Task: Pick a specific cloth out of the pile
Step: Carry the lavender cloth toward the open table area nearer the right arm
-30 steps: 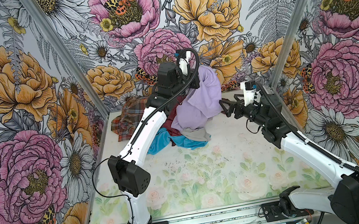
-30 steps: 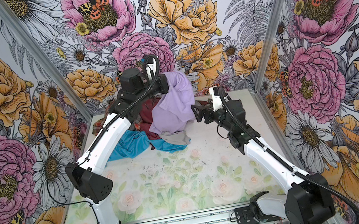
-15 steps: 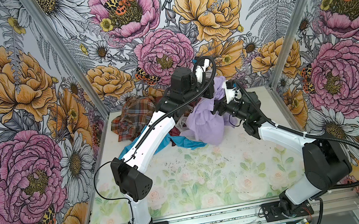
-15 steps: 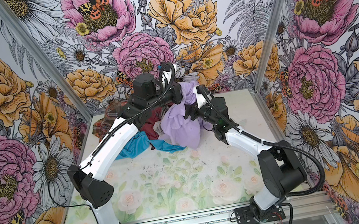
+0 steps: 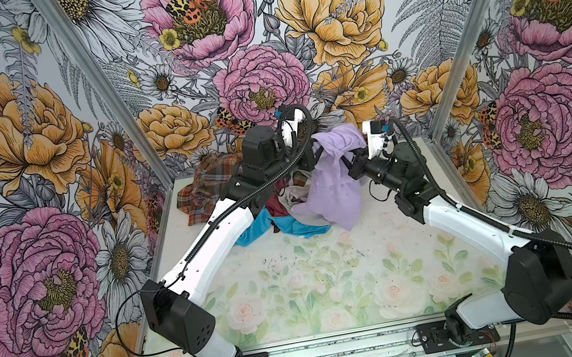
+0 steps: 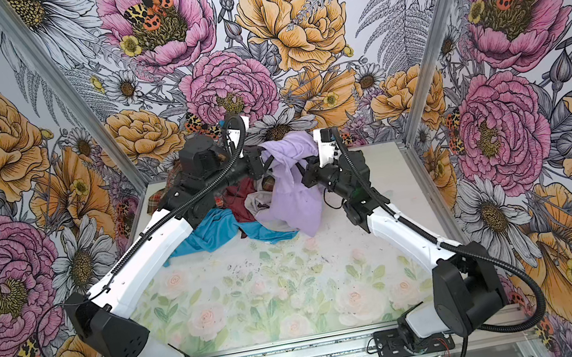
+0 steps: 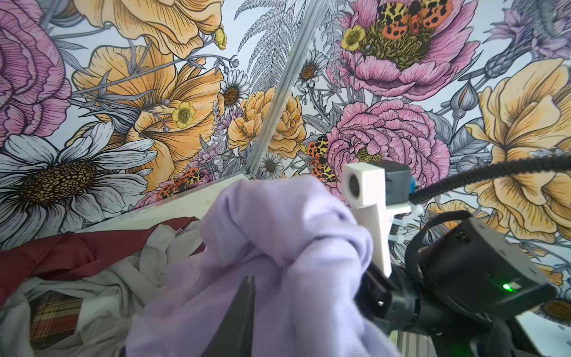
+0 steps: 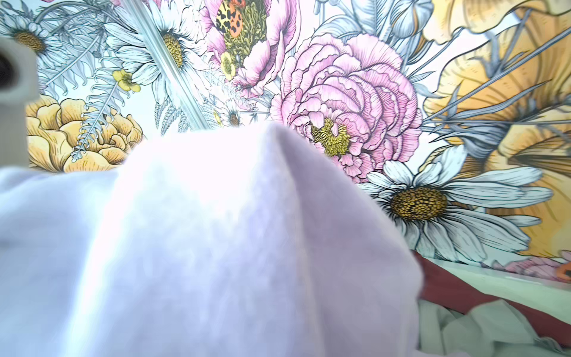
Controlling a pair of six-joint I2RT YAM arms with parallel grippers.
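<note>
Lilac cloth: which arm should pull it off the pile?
Right, probably. The right gripper pinches a bunched fold of the pale lilac soft cloth, beside the multicoloured garment pile; the left gripper has its grip hidden under fabric.

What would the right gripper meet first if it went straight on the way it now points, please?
The lilac cloth: the right gripper sits in its folds; beyond, probably the left gripper.
</note>
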